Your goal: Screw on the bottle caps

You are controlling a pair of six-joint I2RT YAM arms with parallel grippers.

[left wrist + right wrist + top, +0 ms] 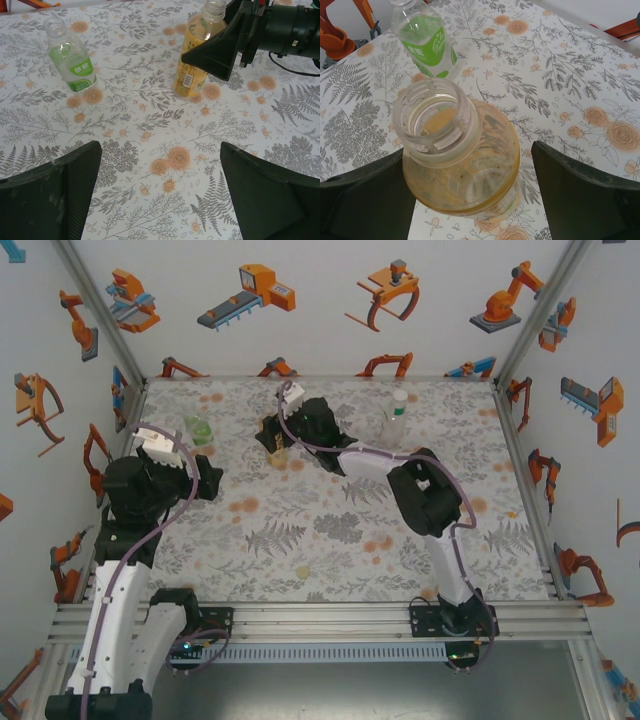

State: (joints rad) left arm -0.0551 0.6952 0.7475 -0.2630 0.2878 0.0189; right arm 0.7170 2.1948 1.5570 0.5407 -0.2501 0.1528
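The amber-yellow bottle stands uncapped, its open mouth facing up. My right gripper is open around its body; the left finger sits against the bottle and the right finger stands apart. From above, this gripper reaches to the bottle at mid-back. The green-labelled bottle stands uncapped to the left. My left gripper is open over bare cloth. A colourless bottle stands at back right. A pale yellow cap lies near the front.
A floral cloth covers the table, ringed by metal rails and white walls with orange robot prints. The right arm stretches diagonally across the middle. Open cloth lies between the two arms at the front.
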